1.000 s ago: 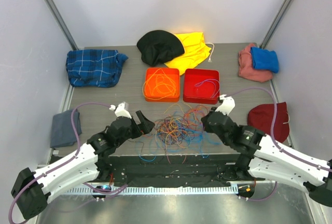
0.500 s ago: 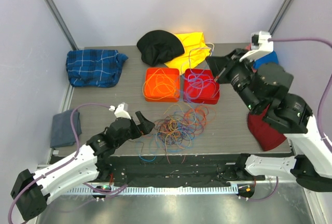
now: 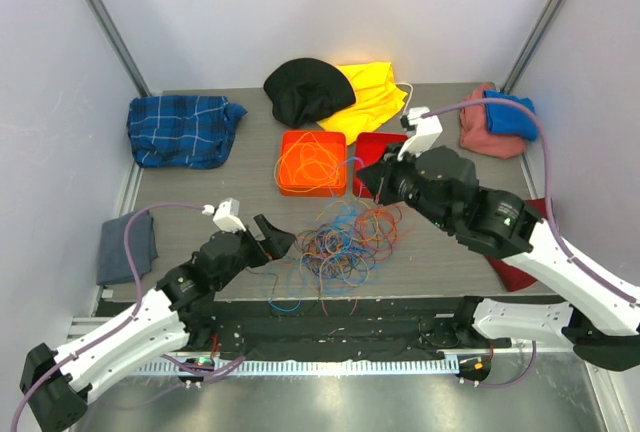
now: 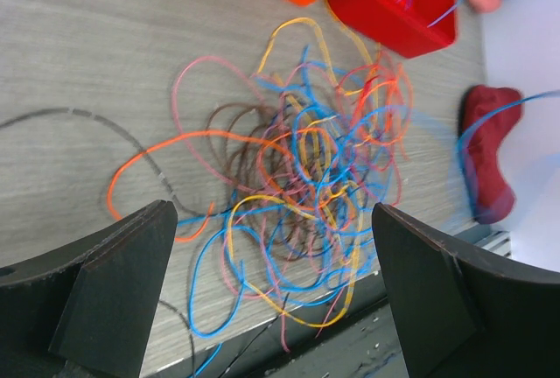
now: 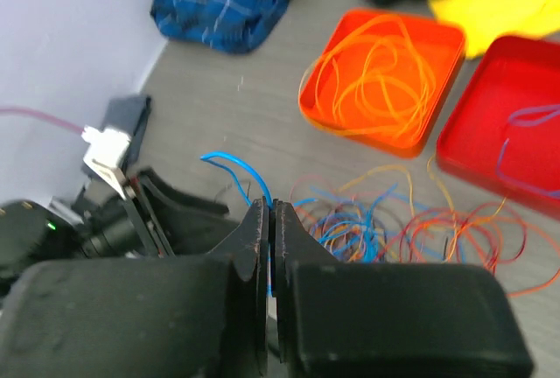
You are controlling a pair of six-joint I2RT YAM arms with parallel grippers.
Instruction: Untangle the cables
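Near the middle of the surface (image 3: 190,202), just in front of the orange tray (image 3: 313,163) and the red tray (image 5: 490,124), the cables (image 3: 345,242) lay in a loose, many-coloured tangle. The left tool (image 4: 273,220) hung low at the tangle's left edge, fingers spread wide apart. The right tool (image 5: 269,220) hovered over its far side, fingers pinched together on a blue cable (image 5: 229,163) arching out from between them.

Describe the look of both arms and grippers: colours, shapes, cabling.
The left arm and right arm match: white shells on the lower links, black links near the wrist. The left gripper and right gripper are black with flat, wedge-shaped fingers. Each wrist carries a white camera block trailing a mauve cable.
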